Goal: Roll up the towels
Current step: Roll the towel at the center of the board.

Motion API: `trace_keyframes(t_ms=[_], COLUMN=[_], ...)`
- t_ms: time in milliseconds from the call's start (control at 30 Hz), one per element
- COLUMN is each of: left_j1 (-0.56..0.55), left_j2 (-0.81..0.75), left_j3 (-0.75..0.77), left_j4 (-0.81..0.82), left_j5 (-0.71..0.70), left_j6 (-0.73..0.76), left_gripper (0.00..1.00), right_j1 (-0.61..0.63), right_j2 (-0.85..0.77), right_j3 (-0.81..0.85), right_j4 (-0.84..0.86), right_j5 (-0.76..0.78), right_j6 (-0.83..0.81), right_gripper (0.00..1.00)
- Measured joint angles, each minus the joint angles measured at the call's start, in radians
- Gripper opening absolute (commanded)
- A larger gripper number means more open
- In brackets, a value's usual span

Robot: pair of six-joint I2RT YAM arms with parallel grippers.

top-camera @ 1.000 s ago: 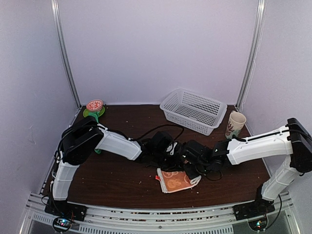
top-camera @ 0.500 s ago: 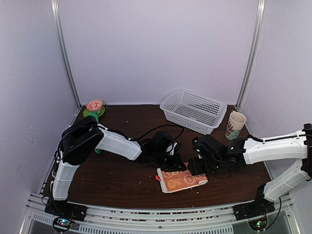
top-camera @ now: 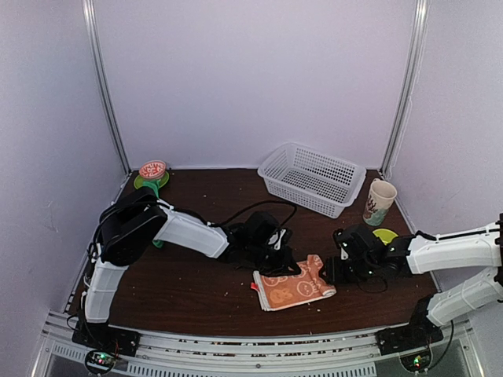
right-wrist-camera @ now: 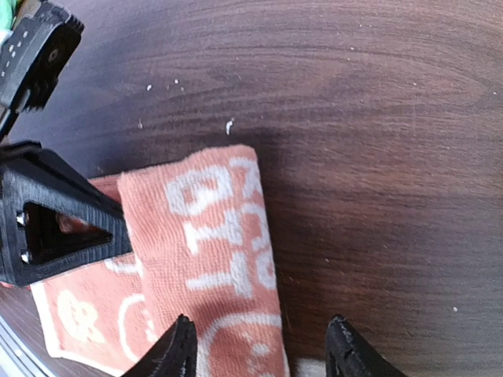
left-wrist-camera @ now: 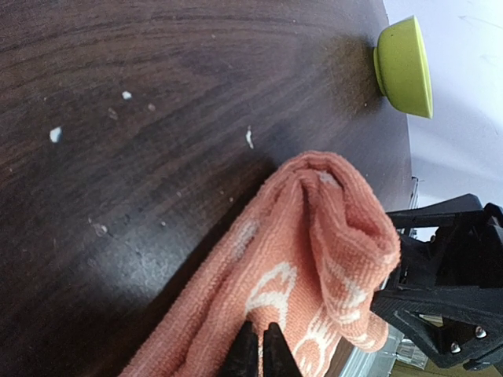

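A peach-orange towel (top-camera: 292, 288) with white bunny prints lies loosely folded near the table's front edge, its right end humped up. My left gripper (top-camera: 277, 263) sits low at the towel's back-left edge, and in its wrist view its fingertips (left-wrist-camera: 261, 345) are shut on the cloth (left-wrist-camera: 314, 259). My right gripper (top-camera: 331, 272) hovers just right of the towel, open. In the right wrist view a folded strip of towel (right-wrist-camera: 212, 236) reaches in between the spread fingers (right-wrist-camera: 178, 349), with nothing gripped.
A white mesh basket (top-camera: 313, 178) stands at the back right, with a printed cup (top-camera: 380, 200) beside it. A yellow-green bowl (top-camera: 385, 235) lies behind my right arm. A green plate with a pink lid (top-camera: 152, 174) is at the back left. Crumbs dot the dark wooden table (top-camera: 189, 290).
My right gripper opened, let go of the towel and drew back to the right. The towel's right end now lies humped up. The left gripper stayed shut in place.
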State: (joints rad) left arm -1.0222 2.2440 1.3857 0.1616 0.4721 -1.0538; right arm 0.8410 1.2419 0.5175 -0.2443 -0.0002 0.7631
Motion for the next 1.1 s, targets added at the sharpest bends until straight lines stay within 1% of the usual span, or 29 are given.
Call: trace_keyframes(t_ms=[167, 300, 500, 633, 867, 1100], left_j1=[0.000, 0.000, 0.000, 0.000, 0.000, 0.000], left_j2=[-0.005, -0.045, -0.102, -0.108, -0.034, 0.059], left_j3=[-0.005, -0.033, -0.035, -0.003, 0.131, 0.187], left_j4=[0.000, -0.003, 0.006, 0.008, 0.002, -0.012], left_j5=[0.000, 0.001, 0.004, 0.011, 0.031, 0.045], left_j6=[0.000, 0.000, 0.000, 0.000, -0.001, -0.004], left_gripper=[0.05, 0.06, 0.06, 0.06, 0.06, 0.05], right_j1=[-0.001, -0.001, -0.001, -0.001, -0.001, -0.001], right_j2=[0.082, 0.138, 0.155, 0.155, 0.155, 0.145], right_j3=[0.027, 0.044, 0.056, 0.056, 0.056, 0.056], right_j4=[0.020, 0.026, 0.033, 0.033, 0.033, 0.024], right_j5=[-0.004, -0.004, -0.003, -0.003, -0.002, -0.003], right_j6=[-0.005, -0.004, -0.004, -0.004, -0.004, -0.005], right_gripper=[0.54, 0.54, 0.55, 0.55, 0.55, 0.59])
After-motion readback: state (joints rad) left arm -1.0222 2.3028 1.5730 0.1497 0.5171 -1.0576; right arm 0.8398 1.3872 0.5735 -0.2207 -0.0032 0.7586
